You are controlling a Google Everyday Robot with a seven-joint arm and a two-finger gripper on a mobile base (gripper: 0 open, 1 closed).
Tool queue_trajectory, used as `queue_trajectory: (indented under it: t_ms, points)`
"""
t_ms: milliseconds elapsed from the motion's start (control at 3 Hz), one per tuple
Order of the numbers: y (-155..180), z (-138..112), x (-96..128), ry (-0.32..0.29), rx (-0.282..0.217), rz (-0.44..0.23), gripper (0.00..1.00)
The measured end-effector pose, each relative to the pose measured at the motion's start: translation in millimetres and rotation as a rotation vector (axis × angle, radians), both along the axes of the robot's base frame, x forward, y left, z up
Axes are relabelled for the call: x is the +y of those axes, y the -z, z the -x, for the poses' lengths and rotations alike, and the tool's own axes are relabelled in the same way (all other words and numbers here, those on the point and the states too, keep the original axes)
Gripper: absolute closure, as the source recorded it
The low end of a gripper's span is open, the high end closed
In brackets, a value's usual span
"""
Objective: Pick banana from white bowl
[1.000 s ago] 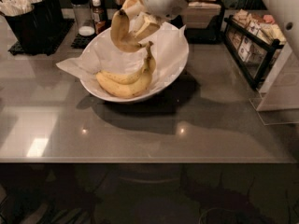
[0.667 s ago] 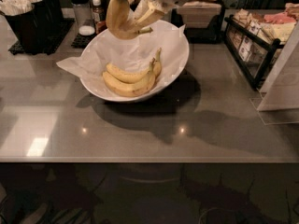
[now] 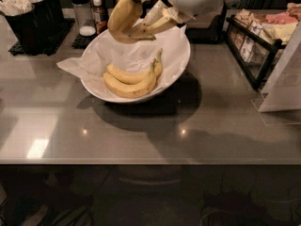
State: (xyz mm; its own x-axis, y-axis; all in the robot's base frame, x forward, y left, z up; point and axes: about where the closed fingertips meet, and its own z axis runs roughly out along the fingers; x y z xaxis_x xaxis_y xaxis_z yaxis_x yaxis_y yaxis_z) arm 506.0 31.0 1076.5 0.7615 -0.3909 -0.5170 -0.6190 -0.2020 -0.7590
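Observation:
The white bowl [image 3: 181,60] stands on the grey counter, lined with crinkled white paper. Two joined yellow bananas [image 3: 131,79] with greenish stems lie in its front part. My gripper [image 3: 141,18] is above the bowl's back rim, shut on the single loose banana [image 3: 122,15], which hangs clear of the bowl with its dark blunt tip near the top. The white arm body reaches in from the upper right.
A black holder [image 3: 33,20] with white utensils stands at the back left. Condiment shakers and a small bottle [image 3: 87,13] stand behind the bowl. A black wire rack of packets [image 3: 256,41] and a clear sign holder [image 3: 282,86] are at the right.
My gripper has risen with the banana, lifting it out of the bowl. The two joined bananas stay in the bowl.

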Motion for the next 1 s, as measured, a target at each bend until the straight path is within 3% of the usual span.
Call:
queue_trajectory:
  t_ms: [333,667,1000]
  points:
    - [11,28,-7,0.057,0.039,-0.088,1.0]
    - [26,32,-20,0.091,0.075,-0.091,1.0]
    - [24,32,-18,0.088,0.071,-0.091,1.0]
